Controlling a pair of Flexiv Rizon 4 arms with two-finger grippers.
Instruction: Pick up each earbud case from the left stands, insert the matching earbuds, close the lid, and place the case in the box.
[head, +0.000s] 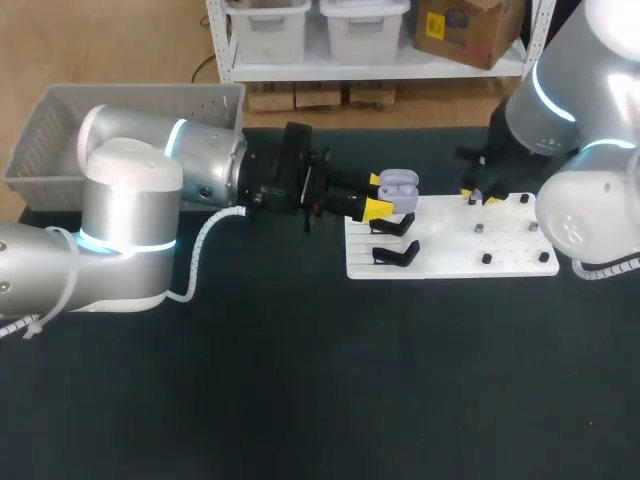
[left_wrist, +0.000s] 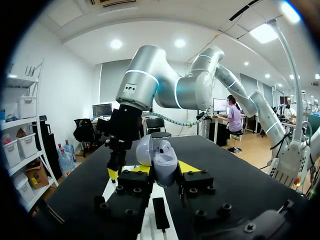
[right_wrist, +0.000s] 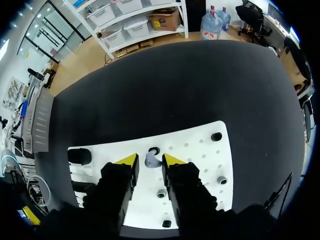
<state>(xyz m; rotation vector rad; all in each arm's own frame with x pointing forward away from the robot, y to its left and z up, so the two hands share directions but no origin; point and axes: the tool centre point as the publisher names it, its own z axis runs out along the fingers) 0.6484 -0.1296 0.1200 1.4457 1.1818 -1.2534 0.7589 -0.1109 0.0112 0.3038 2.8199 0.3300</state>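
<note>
left claw (left_wrist: 163, 169): clamped on the lavender case (left_wrist: 160, 157), lid open; i'd hold it level.
right claw (right_wrist: 150, 161): fingers apart, straddling the earbud (right_wrist: 152, 160) on the white board (right_wrist: 200, 150); centre, then close gently.
box (head: 60, 130): well apart, far left.

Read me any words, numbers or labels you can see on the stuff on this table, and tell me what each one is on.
None can be read. The open lavender earbud case, the white pegboard, the black stands and the grey plastic basket show no print in any view.
</note>
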